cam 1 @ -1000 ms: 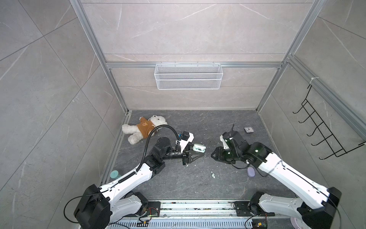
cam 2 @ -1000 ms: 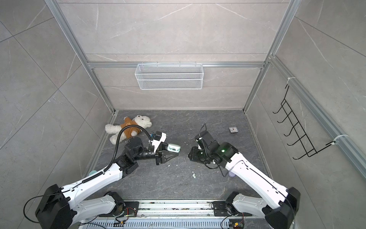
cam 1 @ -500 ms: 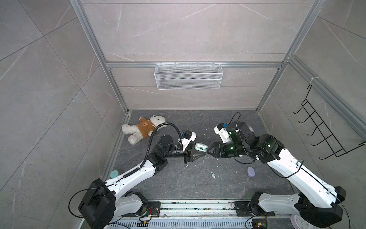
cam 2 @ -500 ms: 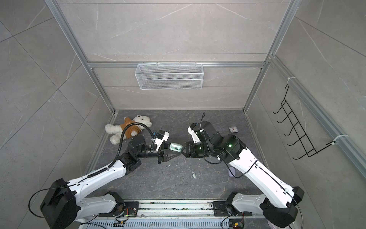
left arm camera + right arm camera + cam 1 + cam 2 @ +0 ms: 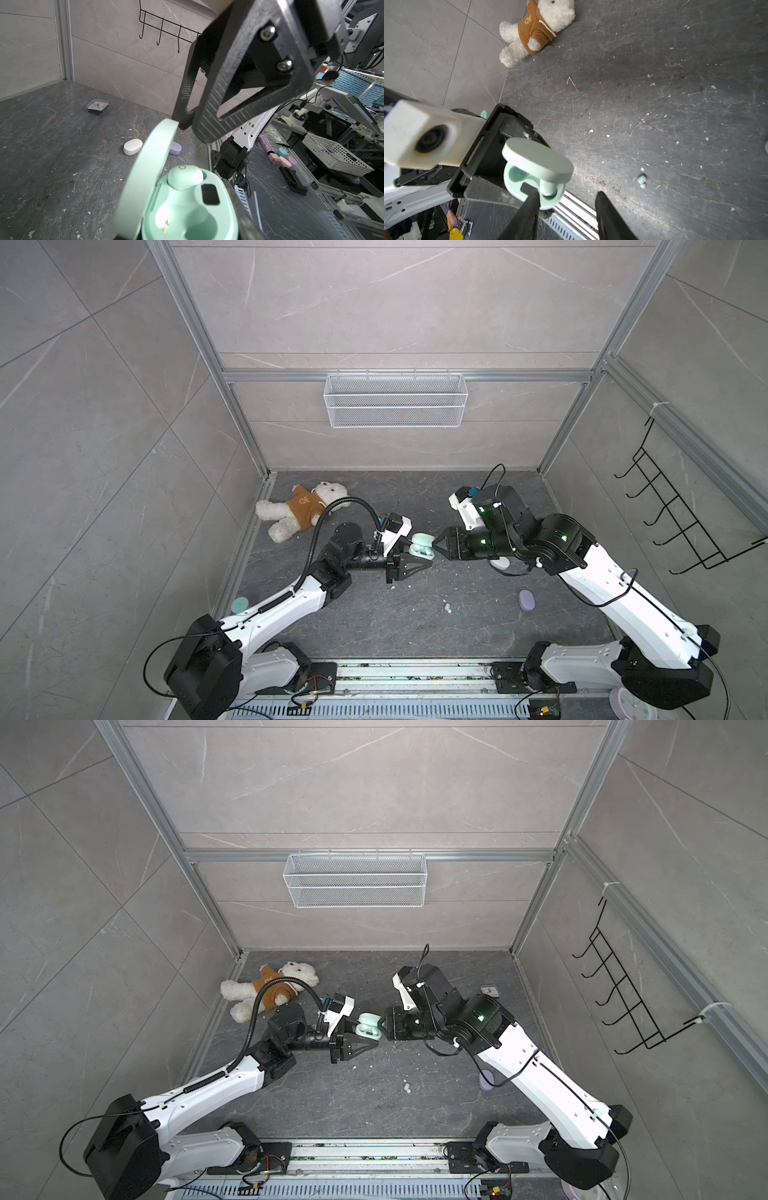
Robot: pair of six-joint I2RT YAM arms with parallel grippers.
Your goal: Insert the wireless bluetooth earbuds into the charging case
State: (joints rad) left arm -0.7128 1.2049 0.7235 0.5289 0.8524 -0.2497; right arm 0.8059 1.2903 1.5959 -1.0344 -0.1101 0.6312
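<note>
- Wire basket (image 5: 395, 406), hung high: nothing visible inside.
- Left gripper (image 5: 417, 559): fingers (image 5: 415, 566) clamped on the mint charging case (image 5: 187, 207). The case is held off the floor (image 5: 374, 614), lid (image 5: 149, 166) hinged open, sockets turned toward the other arm. Judged: presented steady for loading.
- Right gripper (image 5: 564, 191): fingers (image 5: 608, 218) partly apart, nothing between them. One fingertip (image 5: 529, 191) sits at the case front beside the seated bud; contact cannot be told.
- White case (image 5: 133, 146) and lilac case (image 5: 175, 148): both shut, lying on the floor near each other.
- Charging case contents: one mint earbud (image 5: 185, 176) seated; second socket (image 5: 199, 224) bare, gold contacts showing.
- Loose mint earbud (image 5: 641, 180): on the floor, well apart from the charging case. Likely the next pick.
</note>
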